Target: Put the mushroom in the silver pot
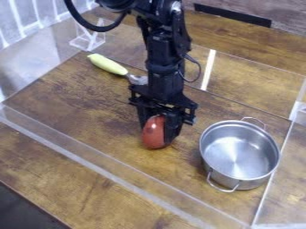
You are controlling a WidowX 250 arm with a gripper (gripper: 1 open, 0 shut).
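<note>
Camera: tool (160, 126) pointing straight down, fingers closed on either side of the mushroom (157, 134), grasping it at the wooden desk (72, 116) surface, just left of the silver pot (239, 153). Spoon (110, 65) well beyond, up-left of that pot.

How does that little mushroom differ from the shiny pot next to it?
The mushroom is red-brown and matte; the silver pot is shiny steel. The mushroom is smaller and solid; the pot is wider, hollow and empty. The mushroom sits between the tool's fingers; the pot stands free. Both rest on the wooden table.
</note>
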